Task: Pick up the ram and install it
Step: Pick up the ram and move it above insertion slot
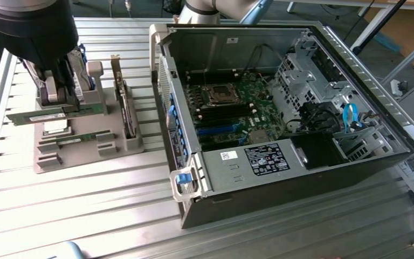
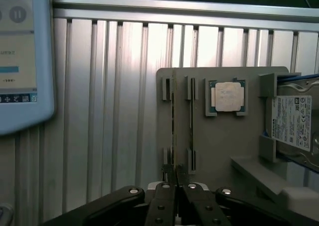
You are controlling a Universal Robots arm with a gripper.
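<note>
1. Found the gripper (image 1: pixel 54 108) at the exterior view's left, low over the grey holder (image 1: pixel 84 157).
2. Saw the fingers (image 2: pixel 160 206) drawn in narrow, pinching the ram (image 1: pixel 34 116) by its thin edge; judged the grasp made.
3. Placed the ram right there at the holder, between the jaws, with one end reaching out past the holder's edge toward the exterior view's left. Could not tell whether it sat in its slot or hung just clear of it.
4. Noted a second green stick (image 1: pixel 70 140) lying in the holder just beside the gripper, untouched. Noted also the processor chip (image 2: pixel 228 96) and the hard drive (image 2: pixel 294 126) parked on the same holder.
5. Further right, saw the expansion card (image 1: pixel 124 108) standing upright at the holder's edge, apart from the fingers.
6. Right again, well apart from the holder, found the computer case (image 1: pixel 214 167) lying open with the motherboard (image 1: pixel 247 116) exposed. Made out no green stick in its long dark slots.
7. Judged the task early: grip taken at the holder, but the carry across to the case and the seating in a slot not yet done.
</note>
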